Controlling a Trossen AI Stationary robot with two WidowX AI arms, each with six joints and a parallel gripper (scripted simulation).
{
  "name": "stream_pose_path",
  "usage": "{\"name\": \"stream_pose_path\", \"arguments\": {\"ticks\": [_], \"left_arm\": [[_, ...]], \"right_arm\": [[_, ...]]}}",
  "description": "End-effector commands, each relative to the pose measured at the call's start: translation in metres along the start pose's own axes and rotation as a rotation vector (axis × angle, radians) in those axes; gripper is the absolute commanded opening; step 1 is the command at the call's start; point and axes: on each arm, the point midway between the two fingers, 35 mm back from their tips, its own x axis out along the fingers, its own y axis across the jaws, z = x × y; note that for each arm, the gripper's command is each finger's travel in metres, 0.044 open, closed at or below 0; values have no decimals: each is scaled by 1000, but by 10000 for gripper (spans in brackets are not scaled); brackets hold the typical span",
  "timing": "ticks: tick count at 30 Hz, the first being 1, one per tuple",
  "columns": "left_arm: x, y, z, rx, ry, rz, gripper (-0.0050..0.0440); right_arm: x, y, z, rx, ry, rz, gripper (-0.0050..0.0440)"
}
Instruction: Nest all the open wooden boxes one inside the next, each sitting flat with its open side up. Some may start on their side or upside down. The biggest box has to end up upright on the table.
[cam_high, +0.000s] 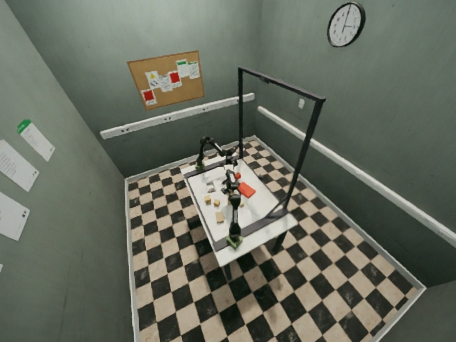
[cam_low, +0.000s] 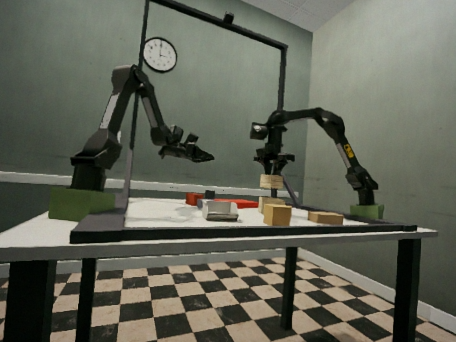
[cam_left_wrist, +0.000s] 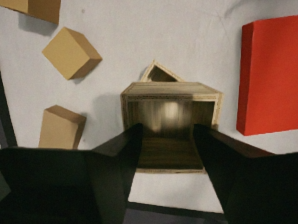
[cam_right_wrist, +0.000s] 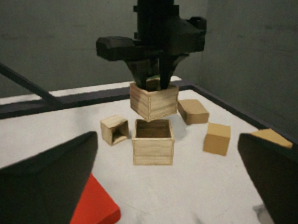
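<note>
My left gripper (cam_low: 273, 169) (cam_left_wrist: 167, 128) is spread inside a wooden box (cam_low: 271, 182) (cam_right_wrist: 154, 102), tips against its inner walls, and holds it in the air, open side up. An upright open wooden box (cam_right_wrist: 153, 152) stands on the table, below and on the right arm's side of the held box; one corner shows in the left wrist view (cam_left_wrist: 163, 75). A smaller wooden box (cam_right_wrist: 114, 131) lies on its side beside it, its opening sideways. The left wrist view hides this small box. My right gripper (cam_low: 206, 158) (cam_right_wrist: 168, 139) is open and empty, raised some way off.
Plain tan blocks (cam_low: 277, 215) (cam_low: 325, 217) (cam_left_wrist: 70, 52) (cam_right_wrist: 217, 139) lie to one side of the boxes. A red slab (cam_high: 246, 190) (cam_left_wrist: 270, 75) lies on the other side. A grey open container (cam_low: 220, 211) and a red object (cam_low: 194, 199) stand nearer the right arm.
</note>
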Motion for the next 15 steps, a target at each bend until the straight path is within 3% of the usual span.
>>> {"name": "stream_pose_path", "arguments": {"ticks": [1, 15], "left_arm": [[-6, -2, 4, -57, -15, -12, 279], [-3, -1, 2, -467, -6, -9, 279]], "right_arm": [[-2, 0, 7, 18, -9, 3, 400], [-2, 0, 7, 18, -9, 3, 400]]}}
